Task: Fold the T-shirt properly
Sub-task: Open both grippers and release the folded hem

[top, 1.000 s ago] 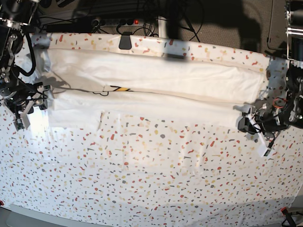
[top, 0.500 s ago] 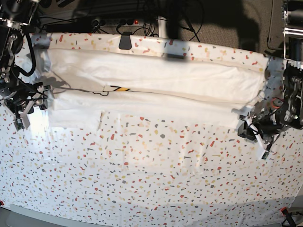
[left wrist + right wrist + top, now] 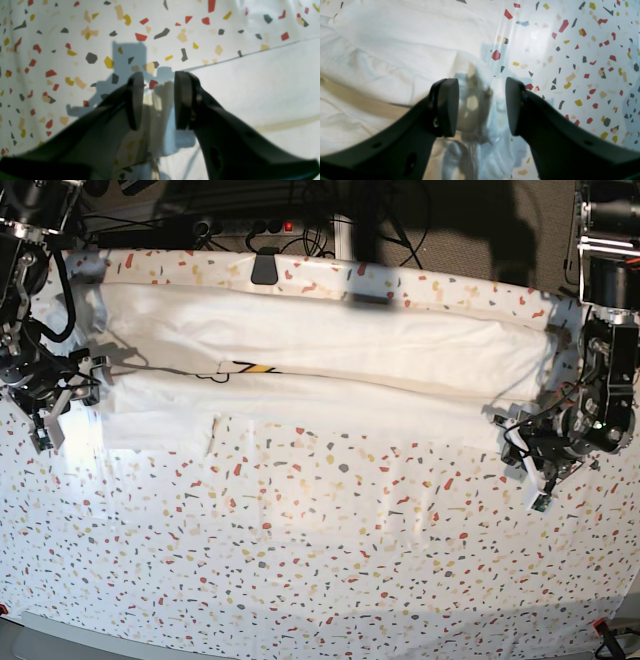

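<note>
Speckled bench (image 3: 320, 560) under bright light, T-shirt (image 3: 330, 370) folded into long band across far side, left gripper (image 3: 156, 100) and right gripper (image 3: 481, 107) at opposite ends, jaws parted, holding nothing.

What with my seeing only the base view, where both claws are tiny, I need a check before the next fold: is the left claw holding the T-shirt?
Observer: No. In the left wrist view the left claw has its jaws apart, with nothing pinched between the pads.
Operator: Where is it relative to the shirt?
Observer: At the edge. In that view the T-shirt lies to its right and the speckled tablecloth to its left.
Operator: And the right claw?
Observer: In the right wrist view the right claw also has its jaws apart. It grips nothing and sits at the shirt's other edge.
</note>
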Action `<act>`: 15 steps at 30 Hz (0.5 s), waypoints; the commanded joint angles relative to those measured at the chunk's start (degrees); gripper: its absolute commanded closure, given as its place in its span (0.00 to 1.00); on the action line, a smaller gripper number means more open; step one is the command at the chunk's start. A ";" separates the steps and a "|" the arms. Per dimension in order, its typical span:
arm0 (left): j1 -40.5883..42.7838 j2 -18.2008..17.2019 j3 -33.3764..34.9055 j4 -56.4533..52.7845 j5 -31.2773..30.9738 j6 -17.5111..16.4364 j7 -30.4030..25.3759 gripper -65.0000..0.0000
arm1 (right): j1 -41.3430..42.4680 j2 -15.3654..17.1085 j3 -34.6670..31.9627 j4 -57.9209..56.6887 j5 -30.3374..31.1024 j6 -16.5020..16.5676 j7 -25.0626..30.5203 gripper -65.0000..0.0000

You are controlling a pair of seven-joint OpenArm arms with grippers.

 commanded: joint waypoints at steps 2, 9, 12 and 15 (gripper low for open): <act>-1.42 -0.79 -0.52 0.83 -0.96 0.20 -1.27 0.69 | 0.81 1.14 0.55 0.96 0.48 0.09 0.90 0.53; -1.25 -0.79 -0.52 0.83 -2.14 0.15 -0.07 0.69 | 0.81 1.14 0.55 0.96 0.48 0.09 0.90 0.53; -0.68 -0.79 -0.52 0.83 -2.12 0.07 -0.07 0.69 | 0.81 1.14 0.55 0.96 0.48 0.09 0.90 0.53; 0.52 -0.81 -0.52 0.83 -2.10 0.04 -0.48 0.69 | 0.81 1.14 0.55 0.96 0.50 0.09 0.90 0.53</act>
